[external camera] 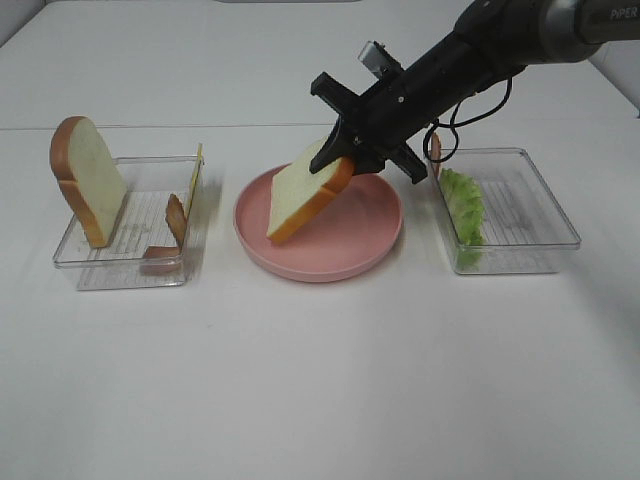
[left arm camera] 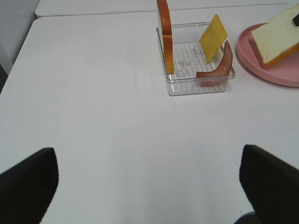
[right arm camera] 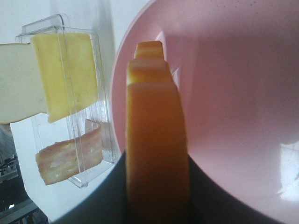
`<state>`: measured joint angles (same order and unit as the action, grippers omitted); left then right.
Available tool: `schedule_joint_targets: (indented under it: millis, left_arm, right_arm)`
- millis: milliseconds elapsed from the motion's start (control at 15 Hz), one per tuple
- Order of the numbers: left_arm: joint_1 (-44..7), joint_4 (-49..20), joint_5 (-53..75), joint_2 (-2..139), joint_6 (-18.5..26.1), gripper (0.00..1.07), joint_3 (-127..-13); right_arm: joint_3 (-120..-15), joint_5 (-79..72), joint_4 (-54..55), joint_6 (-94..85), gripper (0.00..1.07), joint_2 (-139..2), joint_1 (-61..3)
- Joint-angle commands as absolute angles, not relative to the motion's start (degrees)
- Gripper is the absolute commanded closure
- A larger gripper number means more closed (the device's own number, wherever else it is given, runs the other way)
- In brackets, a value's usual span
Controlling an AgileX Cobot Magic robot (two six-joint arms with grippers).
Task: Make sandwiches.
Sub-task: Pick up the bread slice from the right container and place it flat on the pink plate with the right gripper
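While the right claw [external camera: 348,152] is clamped on the top crust of a bread slice [external camera: 305,195], that slice hangs tilted below it over the pink plate [external camera: 330,270]. Its lowest corner is at or just above the plate's floor, and I cannot tell whether it touches. I judge this to be the opening step of the sandwich, laying the base slice. The next move calls for lowering and tipping the slice flat before the jaws let go, or it may land on edge and topple.

The left claw [left arm camera: 149,186] stands wide apart, holding nothing, over bare table [left arm camera: 117,116]. Ahead of it sits a clear tray [left arm camera: 201,87] with the second bread slice [left arm camera: 164,37] upright, a cheese square [left arm camera: 213,38] leaning and a meat strip [left arm camera: 223,65] curled on edge. Just beside the right claw, away from the plate, lettuce [external camera: 465,210] lies in the other clear tray [external camera: 545,215].

In the right wrist view the crust fills the middle and the right claw's fingers show low on either side of it. The overhead view does not show the left claw. A small reddish thing behind the right claw is too covered to name.
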<state>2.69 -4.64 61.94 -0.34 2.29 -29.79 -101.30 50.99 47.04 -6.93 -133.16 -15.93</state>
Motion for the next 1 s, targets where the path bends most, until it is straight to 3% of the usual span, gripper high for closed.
schedule_joint_targets:
  millis: [67,267,400,533,600,667,1000]
  left_arm:
    - [2.69,-4.81,61.65,-1.43,2.29,0.09,-29.62]
    - [2.69,-4.81,61.65,-1.43,2.29,0.09,-29.62]
    - [2.69,-4.81,61.65,-1.43,2.29,0.09,-29.62]
    - [2.69,-4.81,61.65,-1.43,2.29,0.09,-29.62]
    - [2.69,-4.81,61.65,-1.43,2.29,0.09,-29.62]
    - [2.69,-4.81,61.65,-1.43,2.29,0.09,-29.62]
    - [2.69,-4.76,61.65,-1.43,2.29,0.09,-29.62]
  right_arm:
    - [-101.53,51.39,47.44,-7.10,1.07,-134.19,-16.67]
    - [-101.53,50.76,47.04,-7.10,1.07,-134.42,-17.42]
    - [-101.53,50.65,44.75,-7.10,0.92,-134.36,-17.36]
    - [-101.53,50.53,44.46,-6.99,0.64,-134.24,-17.36]
    - [-101.53,50.59,44.06,-6.70,0.56,-134.24,-17.36]
    - [-101.64,51.39,41.71,-5.50,0.32,-133.50,-17.36]
    - [-104.34,56.84,30.25,-0.69,0.28,-130.75,-17.36]
